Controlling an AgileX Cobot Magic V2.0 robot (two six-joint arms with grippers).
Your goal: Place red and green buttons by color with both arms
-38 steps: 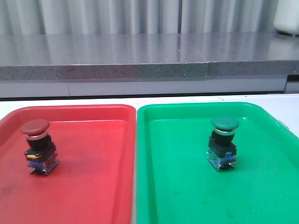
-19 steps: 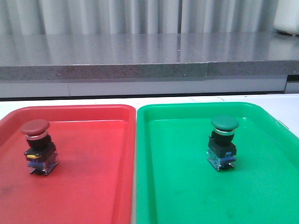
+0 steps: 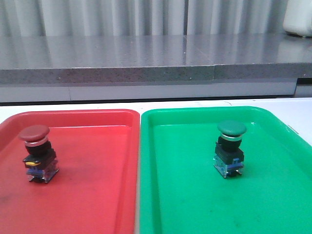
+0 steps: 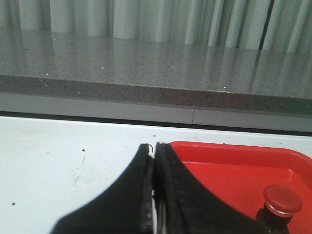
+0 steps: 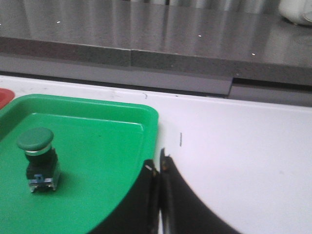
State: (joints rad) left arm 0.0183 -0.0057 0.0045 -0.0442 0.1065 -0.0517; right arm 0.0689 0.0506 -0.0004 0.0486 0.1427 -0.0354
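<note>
The red button point(image 3: 36, 153) stands upright in the red tray point(image 3: 97, 195), near its left side. It also shows in the left wrist view point(image 4: 282, 202). The green button point(image 3: 230, 148) stands upright in the green tray point(image 3: 195, 204), and shows in the right wrist view point(image 5: 38, 158). My left gripper point(image 4: 154, 146) is shut and empty, over the white table beside the red tray's point(image 4: 219, 161) outer corner. My right gripper point(image 5: 159, 163) is shut and empty, at the green tray's point(image 5: 97, 146) outer edge. Neither gripper shows in the front view.
The two trays lie side by side on a white table point(image 3: 297, 109). A grey stone ledge point(image 3: 146, 58) runs along the back. A white object point(image 3: 298, 17) stands on it at the far right.
Everything in the front view has slid a few pixels to the left together. The buttons stand in the same places in their trays.
</note>
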